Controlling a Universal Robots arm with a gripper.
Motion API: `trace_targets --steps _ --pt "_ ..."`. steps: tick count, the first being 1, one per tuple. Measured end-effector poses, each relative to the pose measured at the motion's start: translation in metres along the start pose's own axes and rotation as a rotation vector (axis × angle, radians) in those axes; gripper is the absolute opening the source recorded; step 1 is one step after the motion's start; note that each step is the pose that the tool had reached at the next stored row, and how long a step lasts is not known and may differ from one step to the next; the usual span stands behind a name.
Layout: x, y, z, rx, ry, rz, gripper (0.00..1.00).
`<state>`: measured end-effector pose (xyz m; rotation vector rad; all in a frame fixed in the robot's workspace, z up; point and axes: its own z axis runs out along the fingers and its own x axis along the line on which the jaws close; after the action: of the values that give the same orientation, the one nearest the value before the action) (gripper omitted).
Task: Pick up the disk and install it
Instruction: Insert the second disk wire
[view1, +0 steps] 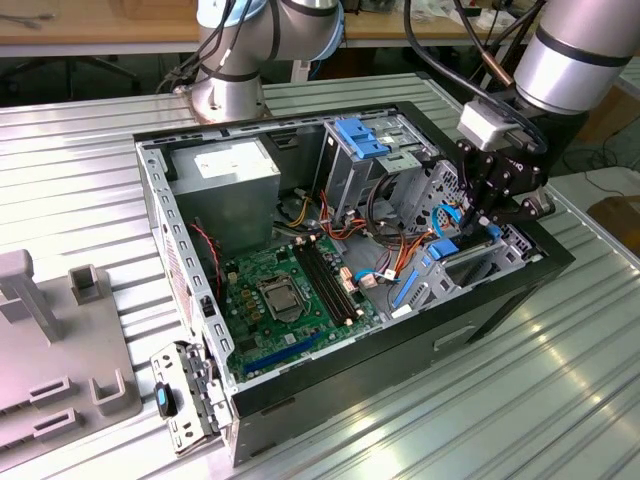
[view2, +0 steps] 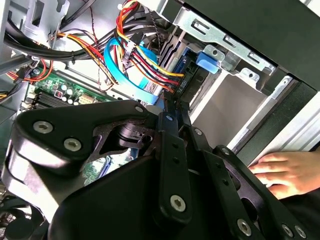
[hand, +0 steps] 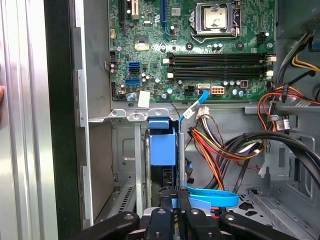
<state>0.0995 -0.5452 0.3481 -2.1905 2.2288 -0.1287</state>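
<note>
The gripper (view1: 487, 222) reaches into the open computer case (view1: 180, 255) at the drive bay beside the motherboard (view1: 290, 290). Its jaws look clamped together on the disk (hand: 162, 145), held on edge, apparently to slide into that bay's slot.

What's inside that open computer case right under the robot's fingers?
Under the gripper sits a metal drive bay, with the blue-framed disk standing on edge in it, between the closed fingers. Coloured cables run alongside. The bay walls hide the disk's lower part.
</note>
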Motion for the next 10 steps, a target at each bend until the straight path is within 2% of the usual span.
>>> trace_targets --steps 10 --pt "0.0 0.0 0.0002 0.0009 -0.0014 -0.019 0.16"
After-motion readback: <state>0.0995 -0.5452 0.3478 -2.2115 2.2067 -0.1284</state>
